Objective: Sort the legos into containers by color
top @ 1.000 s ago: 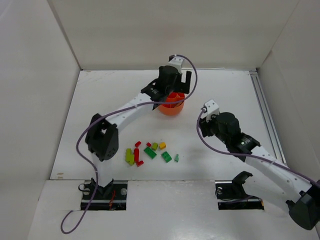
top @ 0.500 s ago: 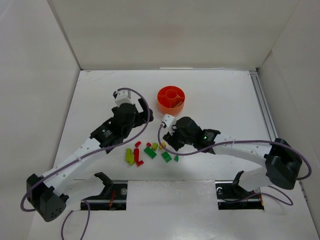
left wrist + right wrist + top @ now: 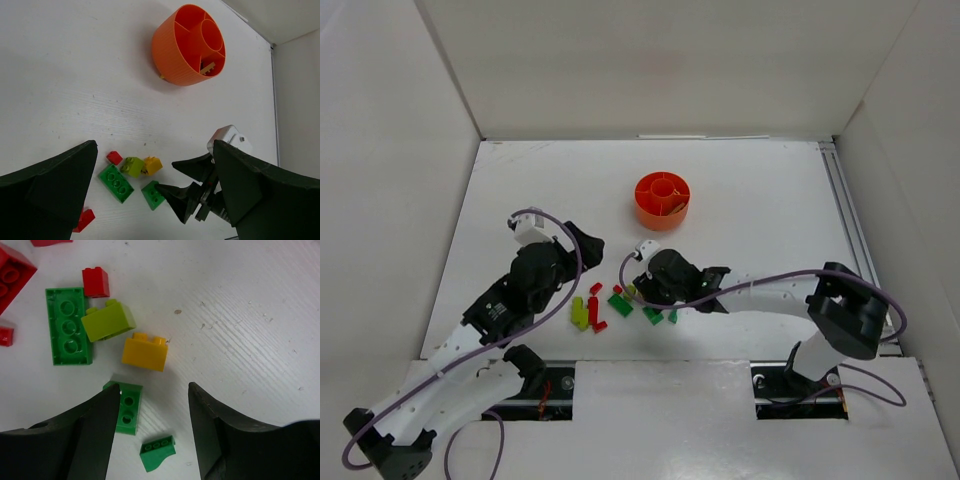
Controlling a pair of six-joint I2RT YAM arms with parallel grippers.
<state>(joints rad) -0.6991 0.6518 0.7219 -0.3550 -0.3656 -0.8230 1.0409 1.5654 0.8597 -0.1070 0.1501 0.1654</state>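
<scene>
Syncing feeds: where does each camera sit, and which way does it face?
Top external: above, behind the bases, looking down at the table; both arms show.
Left wrist: looks forward between open left gripper at orange dish, right gripper.
Right wrist: looks down between its own fingers at yellow brick.
Both wrists share that brick.

Orange dish [image 3: 661, 219]: round, low-walled, upright, with a central ring and dividing walls. One brown piece [image 3: 210, 68] lies in a compartment.

Other legos [image 3: 620, 305] lie loose in a flat cluster on the dish's near side, well apart from it.
- Long green brick [image 3: 68, 326] touches lime brick [image 3: 108, 320].
- Red brick [image 3: 96, 282] sits just beside both.
- Yellow brick [image 3: 145, 352] sits just beside the lime brick.
- Green plate [image 3: 128, 409] and green slope [image 3: 157, 453] lie nearer.
- Red and lime pieces [image 3: 586, 312] lie at cluster left.
</scene>
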